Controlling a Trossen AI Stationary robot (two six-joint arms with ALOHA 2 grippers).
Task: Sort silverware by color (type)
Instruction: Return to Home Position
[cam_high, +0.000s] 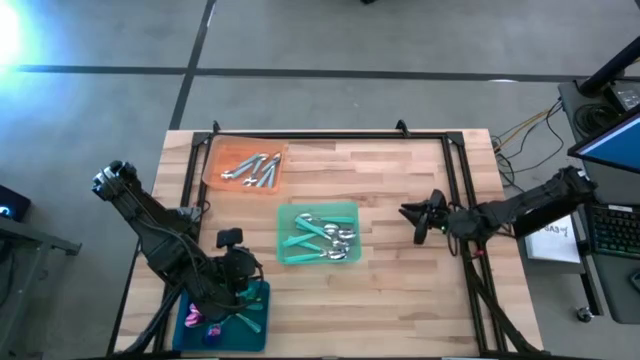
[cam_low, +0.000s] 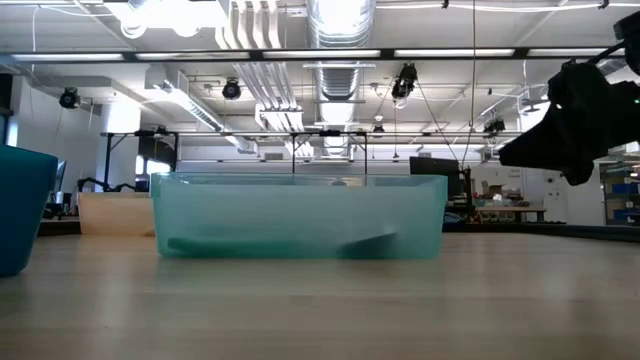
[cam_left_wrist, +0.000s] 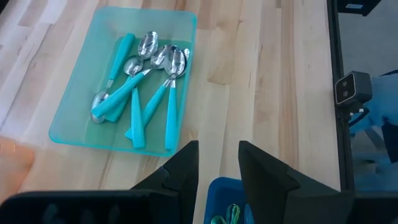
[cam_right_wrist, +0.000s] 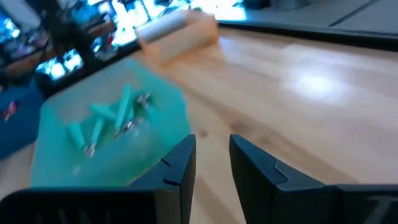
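Since no silverware (cam_high: 330, 236) is lying loose on the table (cam_high: 400, 290), sorting is looking finished: pieces are resting in the orange bin (cam_high: 210, 165), green bin (cam_high: 290, 215) and blue bin (cam_high: 260, 335). The left gripper (cam_left_wrist: 217, 149) is hovering over the blue bin and the right gripper (cam_right_wrist: 211, 146) is hanging near the green one, both with jaws partly open and empty.

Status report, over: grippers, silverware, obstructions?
Left gripper partly open above blue bin. Right gripper partly open, empty, right of green bin. Silverware in those and orange bin. Nothing in the way.
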